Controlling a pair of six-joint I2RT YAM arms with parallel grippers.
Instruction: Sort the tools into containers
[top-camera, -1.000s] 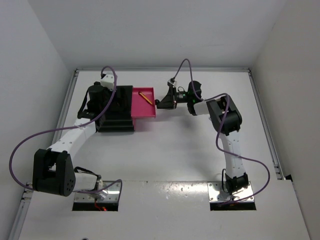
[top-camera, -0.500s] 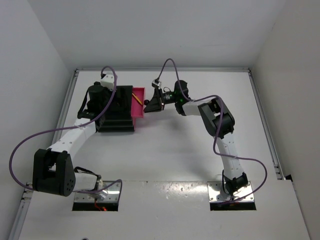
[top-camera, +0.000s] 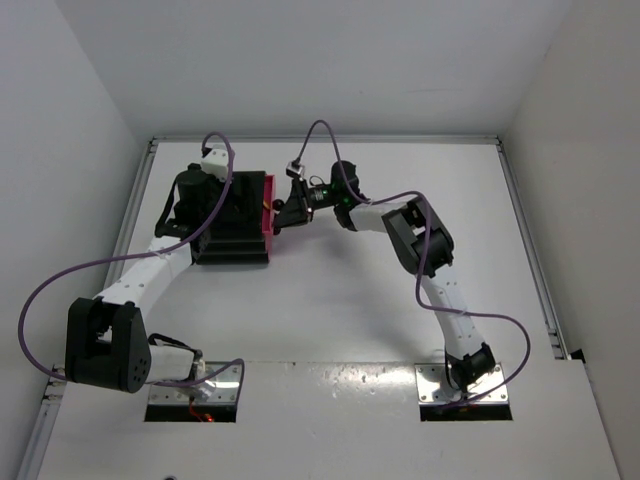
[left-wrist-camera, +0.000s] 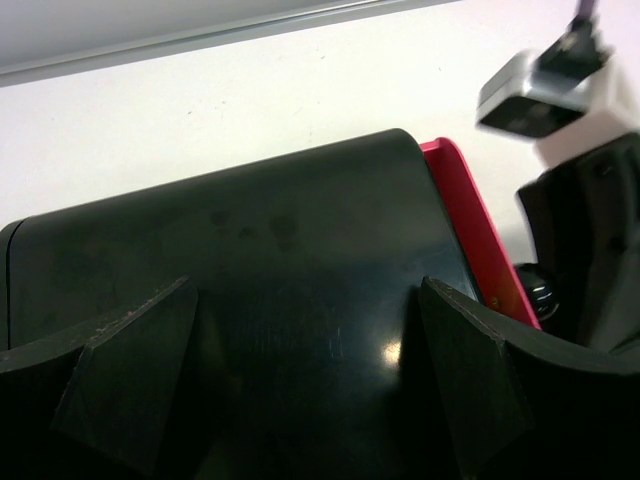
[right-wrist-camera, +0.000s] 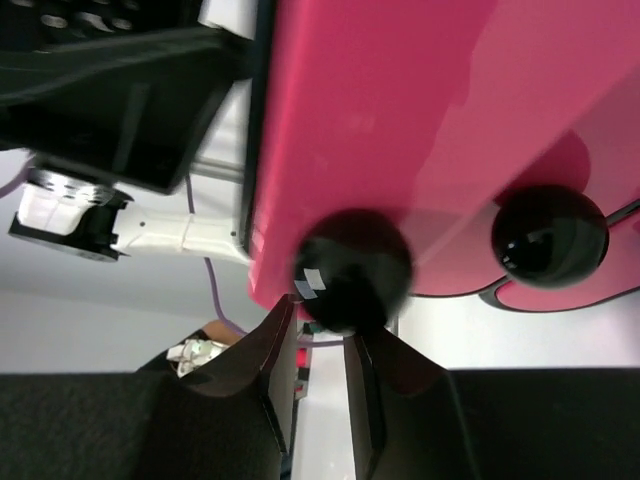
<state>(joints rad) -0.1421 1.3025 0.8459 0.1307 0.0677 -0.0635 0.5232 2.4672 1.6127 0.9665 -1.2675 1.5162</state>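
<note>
- Over the last second the right claw (top-camera: 284, 211) had travelled toward 9 o'clock. The drawer (top-camera: 268, 204) had gone from wide open to a thin pink lip, and the yellow tool seen inside it earlier was now mostly hidden.
- Its fingertips sat a narrow slit apart at the knob (right-wrist-camera: 352, 268); whether they pinched it or only pressed, I could not tell.
- A lower knob (right-wrist-camera: 548, 238) lay at its 3 o'clock in the wrist view.
- The left claw (left-wrist-camera: 307, 300), jaws wide and holding nothing, straddled the top of the cabinet (top-camera: 232, 215).
- Finishing well probably meant a slow push straight along the slide, with the cabinet braced against skidding.
</note>
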